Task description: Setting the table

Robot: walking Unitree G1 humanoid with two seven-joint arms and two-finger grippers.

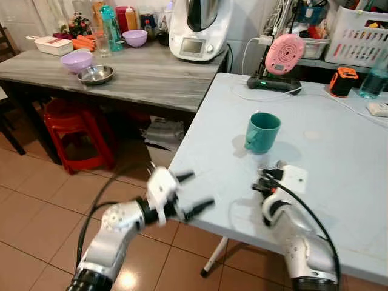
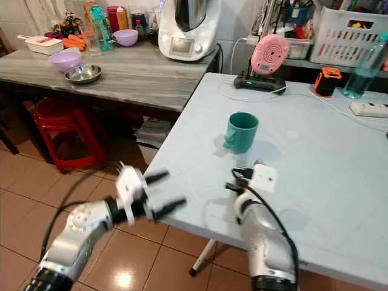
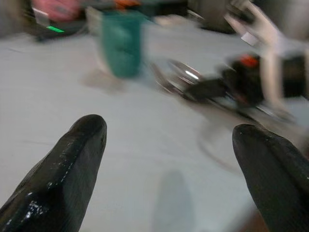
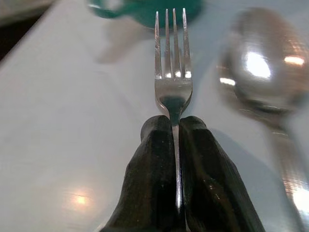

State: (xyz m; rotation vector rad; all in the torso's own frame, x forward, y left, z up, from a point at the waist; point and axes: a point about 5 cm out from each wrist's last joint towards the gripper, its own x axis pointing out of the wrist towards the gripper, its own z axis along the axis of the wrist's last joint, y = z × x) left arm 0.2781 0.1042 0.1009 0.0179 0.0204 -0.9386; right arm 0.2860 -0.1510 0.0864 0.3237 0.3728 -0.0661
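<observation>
Steel tines of a fork project from the right gripper, whose two black fingers are clenched on the neck of the utensil. The right gripper sits low over the pale blue table, near its front edge, with the fork pointing toward the teal mug at about twelve o'clock. A spoon lies on the tabletop just beside the fork, at roughly two o'clock from the tines in the wrist view; whether the fork's tip touches the surface cannot be told.

At nine o'clock from the right gripper, off the table's corner, the left gripper hangs in the air with its fingers spread wide and nothing between them. Its wrist view looks across the table at the mug and at the other arm.

Farther out, at about eleven o'clock, a grey wooden counter carries purple bowls, a steel bowl and a white kitchen machine. A pink round device stands beyond the mug.

Step in hand, by judgement: laying the fork next to the spoon, before the mug. The next move calls for lowering the fork flat, parallel to the spoon and apart from it, then parting the fingers and withdrawing without dragging either piece.
</observation>
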